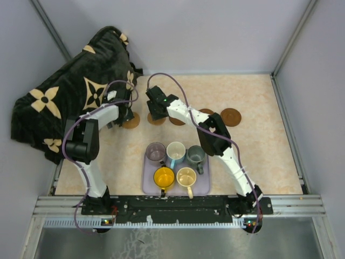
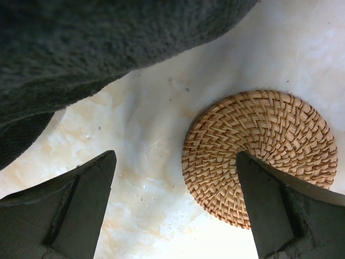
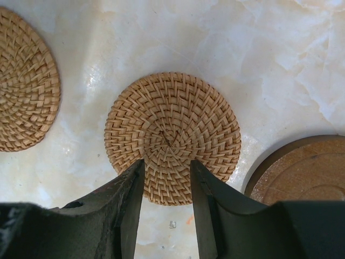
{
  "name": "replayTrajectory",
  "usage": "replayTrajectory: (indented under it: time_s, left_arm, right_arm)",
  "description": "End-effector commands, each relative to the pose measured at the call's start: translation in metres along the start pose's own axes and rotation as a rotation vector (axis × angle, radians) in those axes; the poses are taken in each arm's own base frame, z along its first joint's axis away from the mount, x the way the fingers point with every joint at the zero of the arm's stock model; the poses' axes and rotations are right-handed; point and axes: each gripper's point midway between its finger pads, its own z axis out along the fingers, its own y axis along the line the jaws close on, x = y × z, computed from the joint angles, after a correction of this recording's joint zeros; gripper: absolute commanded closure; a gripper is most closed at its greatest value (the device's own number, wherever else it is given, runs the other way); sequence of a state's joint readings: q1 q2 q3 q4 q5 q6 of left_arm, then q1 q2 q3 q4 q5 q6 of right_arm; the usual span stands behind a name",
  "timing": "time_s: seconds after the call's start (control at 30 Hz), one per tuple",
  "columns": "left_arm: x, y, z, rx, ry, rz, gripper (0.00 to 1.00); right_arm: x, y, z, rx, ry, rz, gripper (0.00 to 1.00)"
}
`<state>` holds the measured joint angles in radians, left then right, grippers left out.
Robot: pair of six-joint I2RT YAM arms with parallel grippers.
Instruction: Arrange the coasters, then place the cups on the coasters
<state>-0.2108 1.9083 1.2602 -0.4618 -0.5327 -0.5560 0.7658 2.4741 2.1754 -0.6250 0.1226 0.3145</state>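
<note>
Five coasters lie in a row across the table. The two at the left are woven tan discs point(image 1: 131, 122) point(image 1: 157, 120). To their right are three dark brown ones point(image 1: 177, 121) point(image 1: 206, 111) point(image 1: 230, 116). My left gripper point(image 2: 175, 156) stands wide open just above the table, its right finger point(image 2: 269, 205) over the edge of the leftmost woven coaster point(image 2: 259, 156). My right gripper point(image 3: 167, 162) hovers over the near part of the second woven coaster point(image 3: 172, 129), jaws narrowly open and holding nothing. Five cups stand on the lavender tray point(image 1: 148, 189): purple point(image 1: 156, 152), white and blue point(image 1: 176, 151), grey-green point(image 1: 195, 155), yellow point(image 1: 164, 176) and cream point(image 1: 186, 176).
A black blanket point(image 1: 70, 97) with tan flower prints is heaped at the back left and reaches close to my left gripper point(image 1: 125, 113). Grey walls close in the table on three sides. My right arm point(image 1: 215, 135) crosses over two dark coasters.
</note>
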Motion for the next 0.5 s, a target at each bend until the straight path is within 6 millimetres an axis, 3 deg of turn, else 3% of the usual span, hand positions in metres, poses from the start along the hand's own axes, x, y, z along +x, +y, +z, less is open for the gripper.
replayTrajectory:
  time_s: [0.0, 0.47]
  left_arm:
    - [0.047, -0.008, 0.018, 0.04, 0.147, 0.062, 0.01]
    - [0.048, -0.017, 0.018, 0.078, 0.16, 0.065, 0.01]
  right_arm:
    - [0.022, 0.01, 0.012, -0.017, 0.06, -0.03, 0.6]
    - [0.01, 0.008, 0.009, -0.004, 0.024, -0.041, 0.59]
